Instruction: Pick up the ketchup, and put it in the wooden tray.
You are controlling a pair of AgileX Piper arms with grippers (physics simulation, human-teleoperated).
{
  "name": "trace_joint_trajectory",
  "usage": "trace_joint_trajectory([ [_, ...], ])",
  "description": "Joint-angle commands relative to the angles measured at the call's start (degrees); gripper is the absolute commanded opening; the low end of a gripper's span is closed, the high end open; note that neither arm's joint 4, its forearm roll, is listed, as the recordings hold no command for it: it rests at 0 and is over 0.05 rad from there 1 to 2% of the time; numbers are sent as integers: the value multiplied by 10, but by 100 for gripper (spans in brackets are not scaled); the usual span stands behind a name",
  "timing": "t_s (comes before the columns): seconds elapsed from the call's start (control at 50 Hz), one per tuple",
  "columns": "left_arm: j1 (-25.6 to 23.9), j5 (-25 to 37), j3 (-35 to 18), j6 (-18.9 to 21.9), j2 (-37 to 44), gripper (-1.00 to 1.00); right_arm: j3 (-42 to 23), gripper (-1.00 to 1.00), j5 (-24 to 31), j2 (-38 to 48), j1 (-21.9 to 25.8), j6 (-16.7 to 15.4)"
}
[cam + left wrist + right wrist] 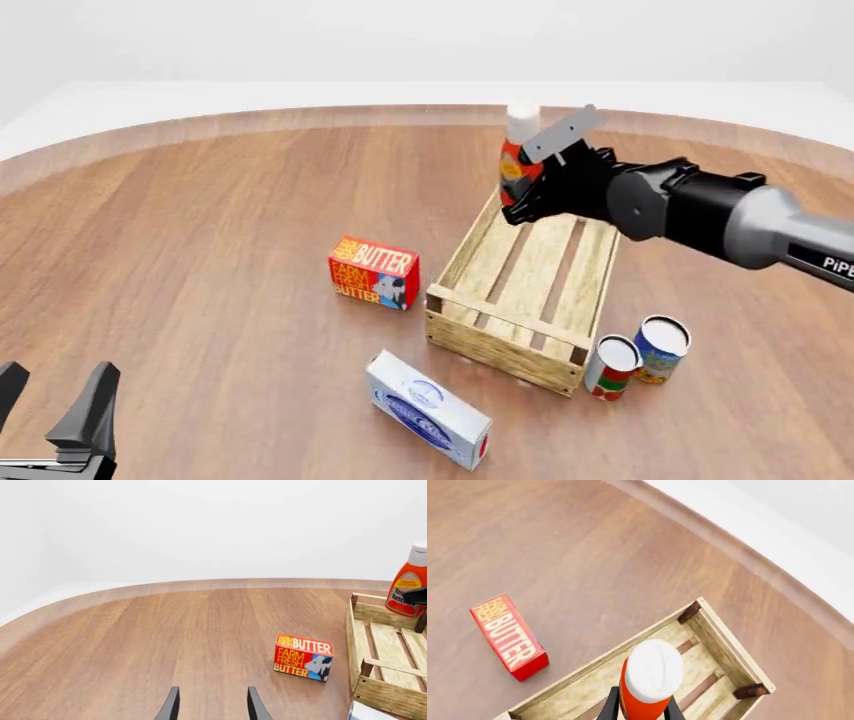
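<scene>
Right hand [523, 196] clamped on ketchup [518, 160], held upright above far end of wooden tray [497, 350]. Left hand [56, 402] apart, idle at near counter [200, 230] edge. Risk: bottle much taller than tray wall, may topple on slats or catch far rim if lowered off-centre. Tray interior open; butter box [374, 272] close by on the left, cans [638, 358] just beside near corner.

Right gripper [523, 190] closed, arm extended forward, left gripper [54, 400] low, jaws parted
</scene>
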Motion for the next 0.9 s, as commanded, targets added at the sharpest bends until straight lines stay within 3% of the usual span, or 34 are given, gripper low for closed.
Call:
trace_joint_trajectory([
  [0.02, 0, 0, 0, 0, 0, 100, 10, -100, -24, 24, -64, 13],
  [0.36, 0, 0, 0, 0, 0, 100, 36, -100, -80, 83, -100, 19],
  [0.9, 0, 1, 0, 0, 0, 100, 27, -100, -131, 166, -57, 40],
])
